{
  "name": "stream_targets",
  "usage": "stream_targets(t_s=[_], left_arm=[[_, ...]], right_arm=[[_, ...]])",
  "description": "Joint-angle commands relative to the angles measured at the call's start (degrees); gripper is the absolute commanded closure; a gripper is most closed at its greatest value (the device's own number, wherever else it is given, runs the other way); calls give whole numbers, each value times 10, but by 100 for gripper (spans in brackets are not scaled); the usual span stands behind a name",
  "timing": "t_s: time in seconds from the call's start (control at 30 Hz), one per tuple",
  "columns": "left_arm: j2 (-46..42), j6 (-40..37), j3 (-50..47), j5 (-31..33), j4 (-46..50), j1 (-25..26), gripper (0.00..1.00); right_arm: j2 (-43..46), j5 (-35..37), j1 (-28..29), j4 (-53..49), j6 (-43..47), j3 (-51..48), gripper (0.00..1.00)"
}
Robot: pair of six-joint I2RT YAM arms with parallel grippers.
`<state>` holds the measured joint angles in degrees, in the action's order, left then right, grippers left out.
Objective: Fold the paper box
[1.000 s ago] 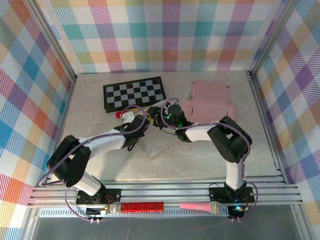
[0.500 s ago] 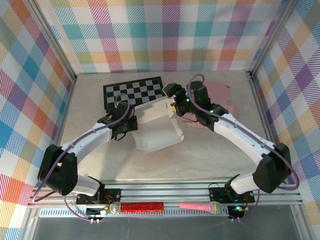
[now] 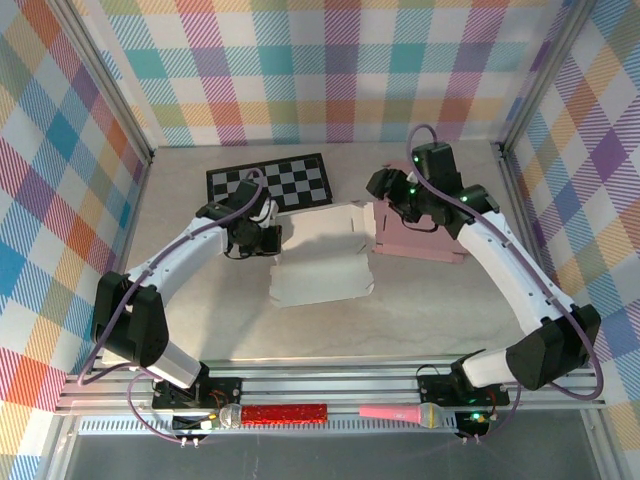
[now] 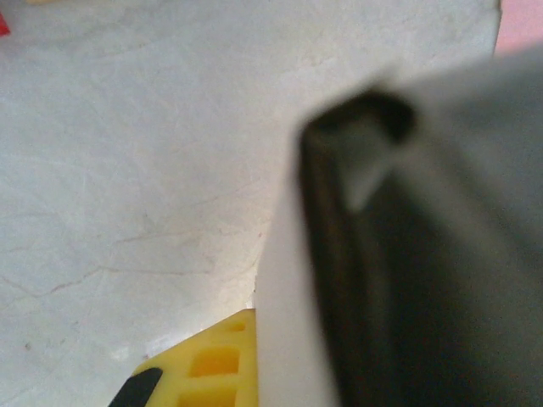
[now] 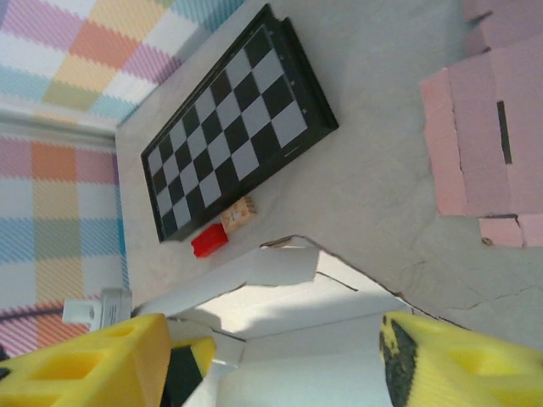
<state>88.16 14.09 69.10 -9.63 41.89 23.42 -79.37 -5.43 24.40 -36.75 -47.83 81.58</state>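
Two arms out over the table (image 3: 420, 310). L hand (image 3: 262, 238) is closed tight at the left flap of the paper box (image 3: 320, 262), pinching it by the look of it, prob. to pin that side while folds get made. Box sits mid-table, white, half-formed, walls partly up. R hand (image 3: 382, 190) hovers wide apart, nothing in it, over the box's far right corner; lined up to push a flap, I'd guess. A pink box piece lies just beside. Checkerboard (image 3: 268, 186) at the back. Pale marbled top, rainbow-check walls (image 3: 330, 70) all round.
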Motion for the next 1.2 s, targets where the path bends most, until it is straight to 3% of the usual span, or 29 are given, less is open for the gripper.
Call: stream_targets(t_s=[0.0, 0.2, 0.73, 1.0, 1.17], left_arm=[[10, 5, 22, -10, 63, -4, 100], [15, 15, 34, -2, 85, 3, 100], [6, 18, 36, 9, 80, 12, 100], [-2, 17, 31, 9, 68, 12, 100], [-10, 9, 26, -8, 50, 1, 100]], right_arm=[[-6, -26, 5, -51, 40, 20, 40], [-41, -30, 32, -18, 4, 26, 45], [-191, -33, 66, -26, 35, 101, 44], [-179, -127, 81, 4, 27, 94, 43], [-117, -134, 46, -22, 103, 85, 40]])
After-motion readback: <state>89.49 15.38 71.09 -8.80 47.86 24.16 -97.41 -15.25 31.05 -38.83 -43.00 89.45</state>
